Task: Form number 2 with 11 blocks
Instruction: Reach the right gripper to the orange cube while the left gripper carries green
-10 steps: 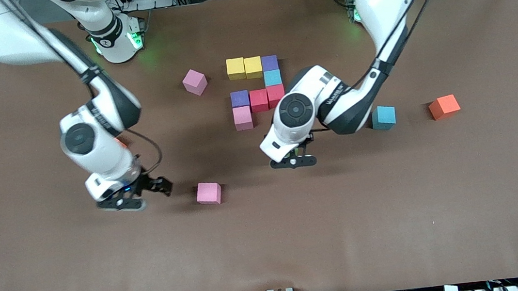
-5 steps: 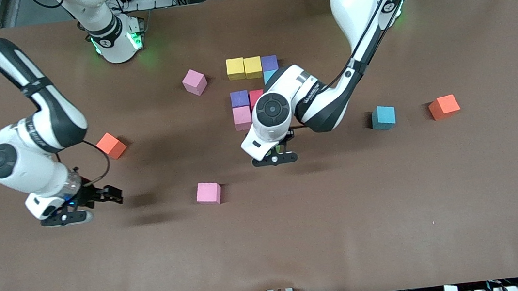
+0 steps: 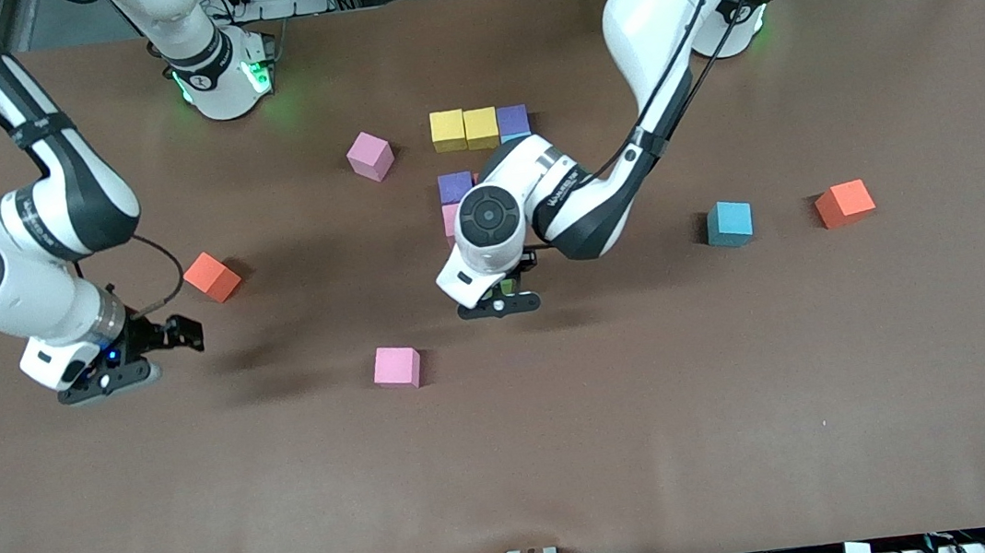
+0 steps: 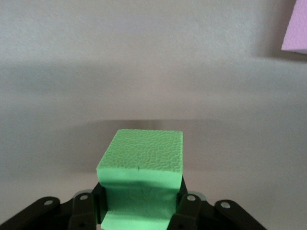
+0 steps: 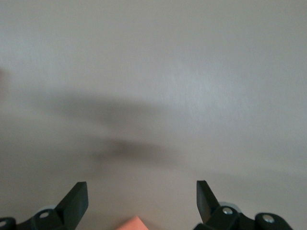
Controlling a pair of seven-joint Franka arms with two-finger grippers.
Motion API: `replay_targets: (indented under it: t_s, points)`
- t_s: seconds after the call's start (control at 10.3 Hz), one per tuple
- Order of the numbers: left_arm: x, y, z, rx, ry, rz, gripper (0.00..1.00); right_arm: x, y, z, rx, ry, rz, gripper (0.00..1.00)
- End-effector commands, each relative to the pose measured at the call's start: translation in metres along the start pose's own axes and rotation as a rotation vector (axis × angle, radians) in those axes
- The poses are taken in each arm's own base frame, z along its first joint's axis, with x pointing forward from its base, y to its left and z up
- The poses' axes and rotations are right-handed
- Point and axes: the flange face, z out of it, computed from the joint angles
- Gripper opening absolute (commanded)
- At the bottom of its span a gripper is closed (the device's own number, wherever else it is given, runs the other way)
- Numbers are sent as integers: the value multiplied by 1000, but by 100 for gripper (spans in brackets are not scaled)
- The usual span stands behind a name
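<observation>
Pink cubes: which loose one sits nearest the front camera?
The pink cube lying alone, lowest in the front view. The other loose pink cube sits farther back, beside the yellow cubes.

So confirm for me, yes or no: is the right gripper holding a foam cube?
No, the right gripper stands open with nothing between its fingers.

No text, label, brand, number or sign can be read anywhere: there is dark lettering on the left arm's [image 3: 580, 188] white forearm, but it is too small to make out.
</observation>
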Motion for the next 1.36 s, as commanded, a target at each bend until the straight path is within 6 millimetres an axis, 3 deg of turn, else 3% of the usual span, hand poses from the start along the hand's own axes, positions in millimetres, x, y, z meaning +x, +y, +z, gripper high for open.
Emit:
replay_targets:
  t_s: [0.0,0.19,0.39,0.87,1.26]
  points:
    - [-4,12,8,4,-11,-3,38,-48,9,13,-45,-44,-58,100]
    - [-12,18,12,14,-17,10,37,-79,-12,41,-55,-34,-120,100]
    - [-16,21,13,18,-20,12,37,-94,-32,57,-44,-22,-215,100]
    - [-26,31,27,18,-28,20,37,-117,-38,70,-54,-9,-642,100]
    - [-33,37,38,23,-37,17,37,-136,-45,86,-21,-48,-700,100]
